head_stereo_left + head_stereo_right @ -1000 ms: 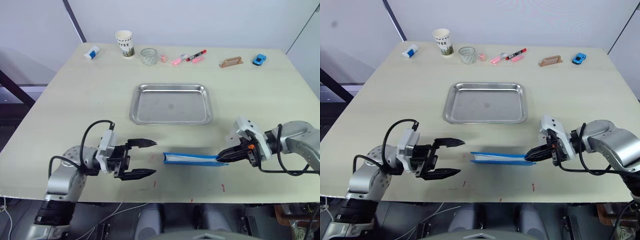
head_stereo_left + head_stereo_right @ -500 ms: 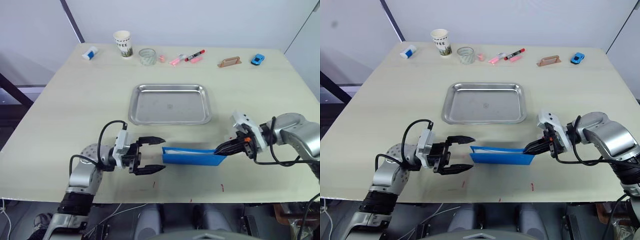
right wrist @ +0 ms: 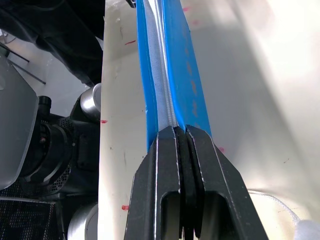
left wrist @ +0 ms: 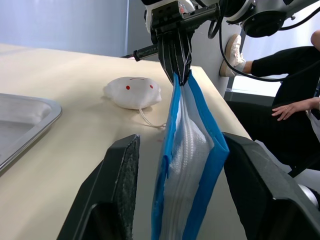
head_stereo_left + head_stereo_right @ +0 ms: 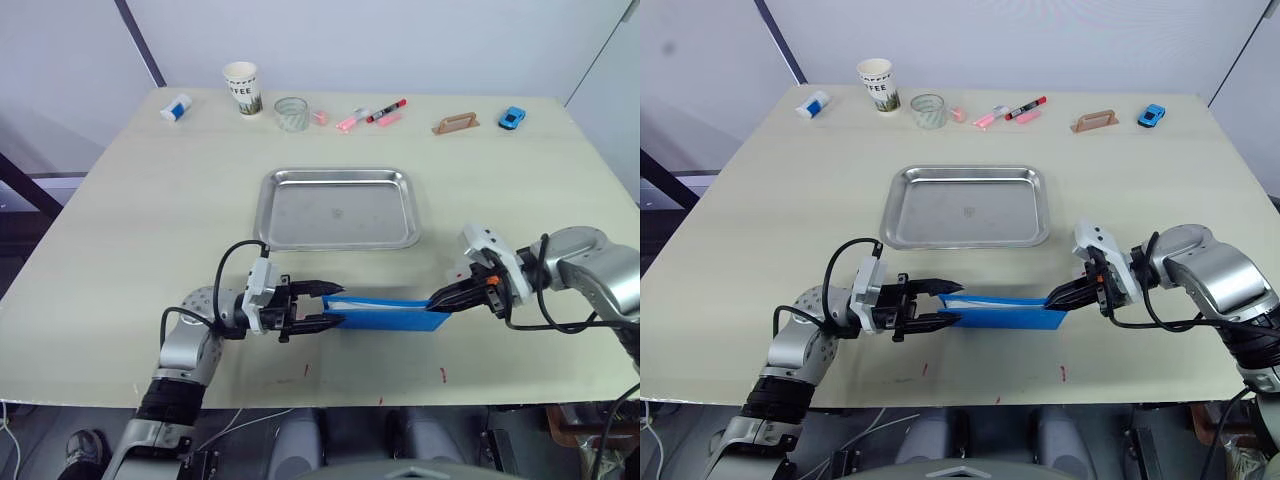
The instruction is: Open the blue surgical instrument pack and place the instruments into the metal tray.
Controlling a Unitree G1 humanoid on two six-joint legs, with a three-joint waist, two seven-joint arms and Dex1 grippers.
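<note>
You've brought your left gripper [image 5: 336, 304] in a lot over the last second. It started well clear of the flat blue fabric instrument pack [image 5: 387, 313], and now its open black fingers [image 4: 116, 200] sit either side of the pack's near end. The right gripper [image 5: 442, 303] still holds the pack up on its edge.

wall [image 5: 400, 40]: plain pale grey | table [image 5: 150, 220]: light wood | left: dark diagonal bar [image 5: 140, 45]
</note>
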